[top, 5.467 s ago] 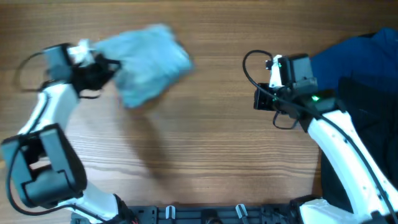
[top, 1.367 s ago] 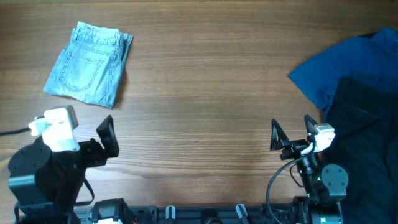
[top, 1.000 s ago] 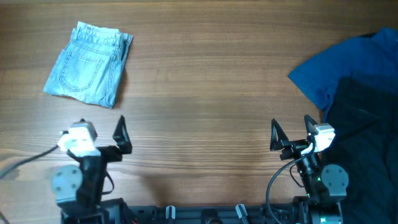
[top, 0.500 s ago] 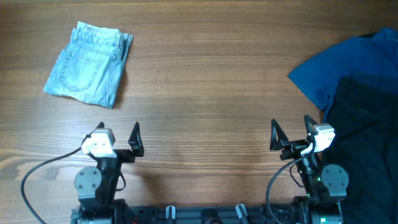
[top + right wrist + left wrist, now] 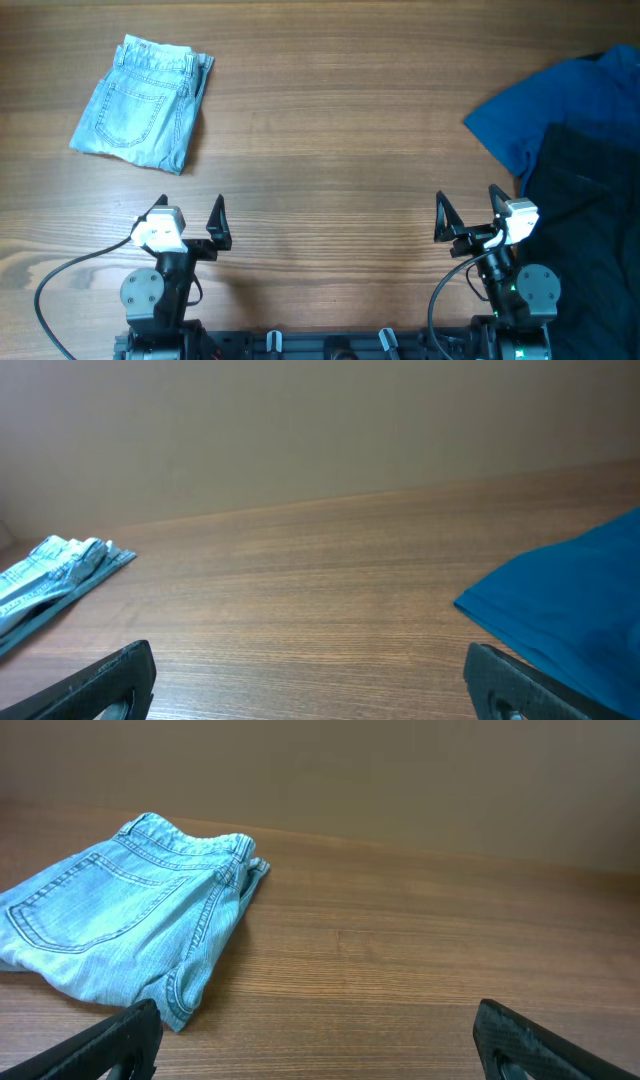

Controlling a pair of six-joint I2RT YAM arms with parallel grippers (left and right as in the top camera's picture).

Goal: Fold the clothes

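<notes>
The clothes, pale blue denim shorts (image 5: pixel 145 105), lie folded into a compact rectangle at the table's far left, waistband away from me. They also show in the left wrist view (image 5: pixel 120 930) and, edge-on, at the left of the right wrist view (image 5: pixel 50 575). My left gripper (image 5: pixel 188 212) sits at the near edge, well short of the shorts, open with only bare wood between its fingers (image 5: pixel 320 1040). My right gripper (image 5: pixel 468 215) rests at the near right edge, also open and holding nothing (image 5: pixel 310 680).
A bright blue garment (image 5: pixel 545 110) lies at the right side of the table, partly under a dark navy cloth (image 5: pixel 590 220). Its edge shows in the right wrist view (image 5: pixel 570 600). A black cable (image 5: pixel 70 275) loops beside the left arm base.
The left arm let go of the shorts, drew back to the near edge and shifted right into its resting spot. It has been still for the last half second. The right arm has also moved back to the near edge, and its gripper has opened.
</notes>
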